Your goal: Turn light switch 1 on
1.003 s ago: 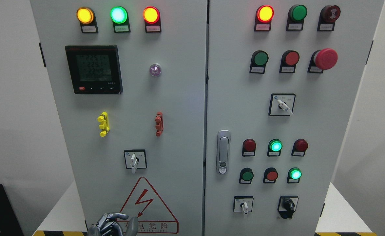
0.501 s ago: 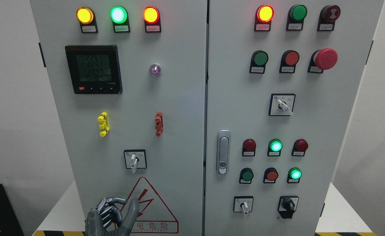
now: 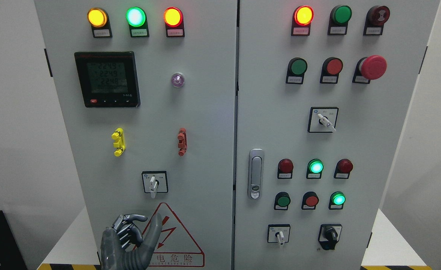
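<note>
A: How was the scene laid out, starting with the biggest thing?

B: A grey two-door control cabinet point(image 3: 205, 112) was seen filling the view, its controls mounted on the door fronts, presumably so that they could be reached and read from a standing position. A digital meter point(image 3: 107, 79) was set high on the left door, with three lit indicator lamps point(image 3: 135, 17) above it.

A: And the thing to be operated?

B: Which control counted as light switch 1 could not be read from the labels. The nearest candidate was judged to be the rotary selector switch point(image 3: 154, 182), fixed below the meter and just above the red warning triangle point(image 3: 169, 236). Its white lever was pointed straight down, which was taken as the off position.

A: Where was the robot hand?

B: The left robot hand point(image 3: 128, 240) was raised in front of the lower part of the left door, below the selector and overlapping the left corner of the triangle. One finger was extended upward toward the selector, while the others were curled in; nothing was gripped. The selector was not yet touched. The right robot hand was not in view.
</note>
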Controlling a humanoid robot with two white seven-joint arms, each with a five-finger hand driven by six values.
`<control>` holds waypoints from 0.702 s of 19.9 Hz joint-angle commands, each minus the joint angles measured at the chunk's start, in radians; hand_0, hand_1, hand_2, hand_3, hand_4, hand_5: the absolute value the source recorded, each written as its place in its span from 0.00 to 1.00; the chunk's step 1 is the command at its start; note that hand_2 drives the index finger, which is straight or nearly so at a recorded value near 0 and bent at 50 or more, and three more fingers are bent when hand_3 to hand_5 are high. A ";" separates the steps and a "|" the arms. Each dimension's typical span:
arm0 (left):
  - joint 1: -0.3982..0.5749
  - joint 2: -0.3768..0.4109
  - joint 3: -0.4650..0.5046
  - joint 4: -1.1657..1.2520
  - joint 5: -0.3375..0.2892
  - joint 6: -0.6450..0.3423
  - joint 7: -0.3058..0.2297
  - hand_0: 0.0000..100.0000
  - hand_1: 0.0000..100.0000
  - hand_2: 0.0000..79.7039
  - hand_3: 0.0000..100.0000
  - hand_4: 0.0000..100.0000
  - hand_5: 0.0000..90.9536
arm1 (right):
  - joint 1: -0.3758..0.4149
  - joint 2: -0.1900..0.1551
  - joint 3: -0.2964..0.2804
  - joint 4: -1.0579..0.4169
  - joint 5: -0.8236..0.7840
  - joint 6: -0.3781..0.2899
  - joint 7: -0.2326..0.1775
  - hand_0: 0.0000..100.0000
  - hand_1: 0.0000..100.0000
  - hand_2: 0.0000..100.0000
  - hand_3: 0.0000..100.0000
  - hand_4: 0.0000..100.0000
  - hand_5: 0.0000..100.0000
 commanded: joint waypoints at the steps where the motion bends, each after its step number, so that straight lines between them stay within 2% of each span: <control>1: -0.037 -0.010 -0.015 -0.001 -0.001 0.024 0.020 0.09 0.65 0.70 1.00 0.96 0.94 | 0.000 0.000 -0.001 0.000 0.000 -0.001 0.001 0.00 0.00 0.00 0.00 0.00 0.00; 14: -0.080 -0.016 -0.013 0.002 -0.005 0.069 0.029 0.09 0.67 0.69 1.00 0.96 0.94 | 0.000 -0.001 0.000 0.000 0.000 -0.001 0.001 0.00 0.00 0.00 0.00 0.00 0.00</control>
